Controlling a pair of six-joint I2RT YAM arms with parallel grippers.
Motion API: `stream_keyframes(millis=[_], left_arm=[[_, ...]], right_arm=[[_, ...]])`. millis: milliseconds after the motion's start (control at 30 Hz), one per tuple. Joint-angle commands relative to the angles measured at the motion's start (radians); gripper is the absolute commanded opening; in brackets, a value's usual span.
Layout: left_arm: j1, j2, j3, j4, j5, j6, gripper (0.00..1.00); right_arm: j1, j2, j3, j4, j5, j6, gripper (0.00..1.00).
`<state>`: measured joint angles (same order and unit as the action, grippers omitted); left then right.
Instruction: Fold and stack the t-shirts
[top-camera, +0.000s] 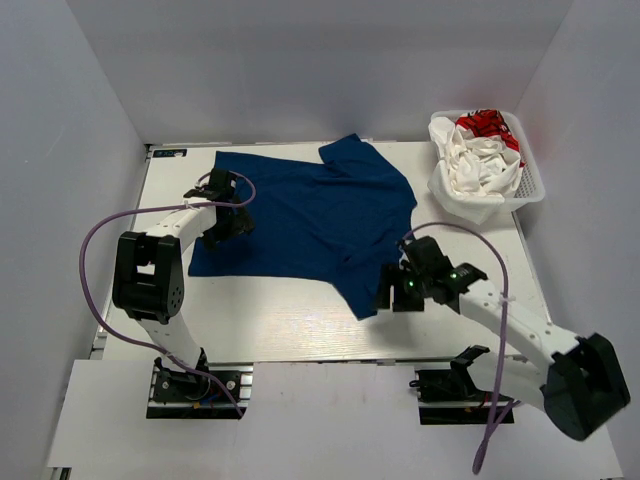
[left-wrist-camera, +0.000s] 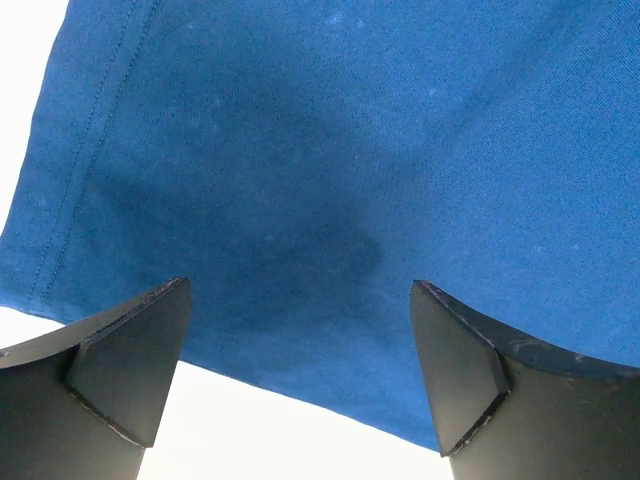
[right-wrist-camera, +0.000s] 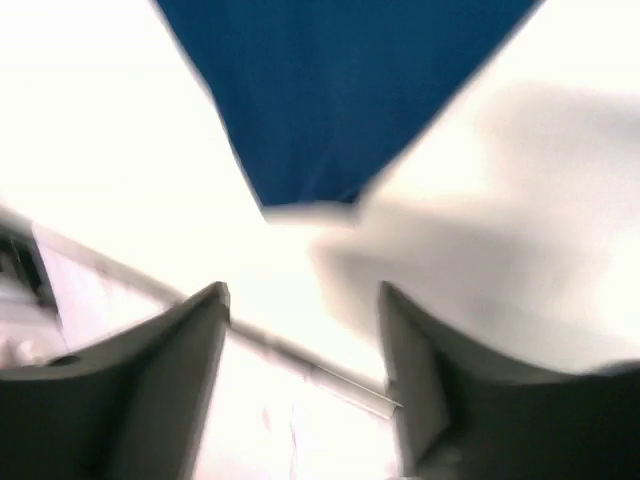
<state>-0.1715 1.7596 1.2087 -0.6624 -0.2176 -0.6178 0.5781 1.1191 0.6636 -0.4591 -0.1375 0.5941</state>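
Left wrist view: the left tool (left-wrist-camera: 300, 300) stands wide open and empty over the blue t-shirt (left-wrist-camera: 380, 130) hem. The right tool (right-wrist-camera: 305, 295), jaws apart, holds nothing beside its near sleeve. The shirt lies spread, unfolded, on the tabletop (top-camera: 290, 325); the white t-shirt (top-camera: 478, 160) sits crumpled in the mesh basket (top-camera: 535, 188). Nothing is folded yet.

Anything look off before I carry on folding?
The white t-shirt is wadded in the basket, spilling over its near rim. The blue t-shirt lies spread on the table, its far sleeve slightly creased. Nothing looks damaged.
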Motion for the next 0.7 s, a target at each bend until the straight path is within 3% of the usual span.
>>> stream_keyframes(millis=[0,33,167,333,467,667], left_arm=[[0.006,-0.025,0.032,-0.008,0.014,0.000,1.00],[-0.003,-0.025,0.023,-0.008,0.005,0.000,1.00],[-0.003,-0.037,0.002,-0.008,-0.006,0.000,1.00],[-0.003,-0.055,-0.008,-0.008,-0.028,-0.010,1.00],[-0.003,-0.055,-0.008,0.001,-0.042,-0.010,1.00],[0.006,-0.031,-0.070,0.040,-0.022,-0.010,1.00]], right_arm=[[0.020,-0.108,-0.039,-0.139,-0.187,-0.044,0.69],[0.023,-0.186,-0.036,-0.163,-0.194,-0.062,0.90],[0.023,-0.223,0.053,-0.205,0.000,-0.102,0.90],[0.048,0.069,0.197,-0.156,0.229,-0.240,0.90],[0.075,0.296,0.275,-0.110,0.381,-0.235,0.90],[0.108,0.468,0.327,-0.138,0.473,-0.166,0.90]])
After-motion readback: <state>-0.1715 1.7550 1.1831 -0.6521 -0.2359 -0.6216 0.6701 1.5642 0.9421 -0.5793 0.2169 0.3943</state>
